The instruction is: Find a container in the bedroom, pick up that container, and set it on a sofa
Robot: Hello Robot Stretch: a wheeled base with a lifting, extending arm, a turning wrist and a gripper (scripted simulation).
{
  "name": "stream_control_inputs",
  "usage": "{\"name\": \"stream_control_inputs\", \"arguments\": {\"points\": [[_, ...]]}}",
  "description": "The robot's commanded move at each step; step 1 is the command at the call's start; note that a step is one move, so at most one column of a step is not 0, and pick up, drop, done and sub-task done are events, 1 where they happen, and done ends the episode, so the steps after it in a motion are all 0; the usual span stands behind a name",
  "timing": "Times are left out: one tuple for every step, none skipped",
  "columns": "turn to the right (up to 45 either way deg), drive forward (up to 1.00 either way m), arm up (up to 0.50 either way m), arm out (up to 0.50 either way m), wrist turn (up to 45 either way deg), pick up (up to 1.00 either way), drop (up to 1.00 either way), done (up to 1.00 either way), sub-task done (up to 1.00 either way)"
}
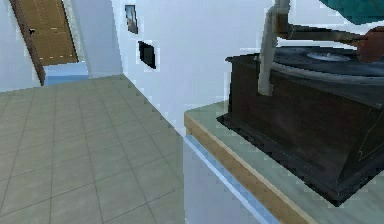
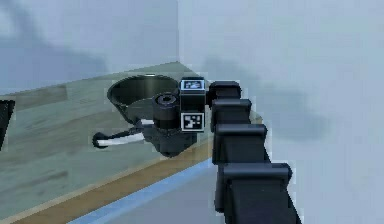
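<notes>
End effector (image 2: 112, 139): dark body with two thin fingers (image 2: 122, 138), one showing a pale tip, sitting at the far end of my arm (image 2: 245, 150) above the surface (image 2: 60, 150). I am not able to tell whether it is grasping anything, because the container is standing right behind it on the surface.

1. Container (image 2: 140, 92): dark round bowl with a thin bright rim, standing upright on the surface. It is showing just behind the end effector's body and partly overlapping it. I am unable to tell whether the end effector is touching it, hanging over it or sitting beside it.

2. Marker squares (image 2: 193, 88): two white squares with black marks, one above the other, sitting just right of the end effector's body.

3. Surface: pale grey-green top with a wood-toned edge strip and a pale blue front, running under the end effector and the container.

4. Dark corner (image 2: 4, 122): lying on the surface well to the left of the end effector, at the arm side view's edge. I am not making out what it is.

5. Wall (image 2: 290, 50): plain and pale, rising behind the container and the end effector.

6. Gramophone (image 1: 300, 110): dark wooden box with a turntable and horn, standing on the surface at the forward view's right.

7. Tiled floor (image 1: 80, 140), brown door (image 1: 45, 30), framed picture (image 1: 131, 17) and dark framed panel (image 1: 147, 54): all showing at the forward view's left and centre.
</notes>
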Motion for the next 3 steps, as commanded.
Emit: {"name": "stream_control_inputs", "arguments": {"points": [[0.0,0.0,0.0,0.0,18.0,0.0,0.0,0.0,0.0],[0.0,0.0,0.0,0.0,0.0,1.0,0.0,0.0,0.0],[0.0,0.0,0.0,0.0,-45.0,0.0,0.0,0.0,0.0]]}}
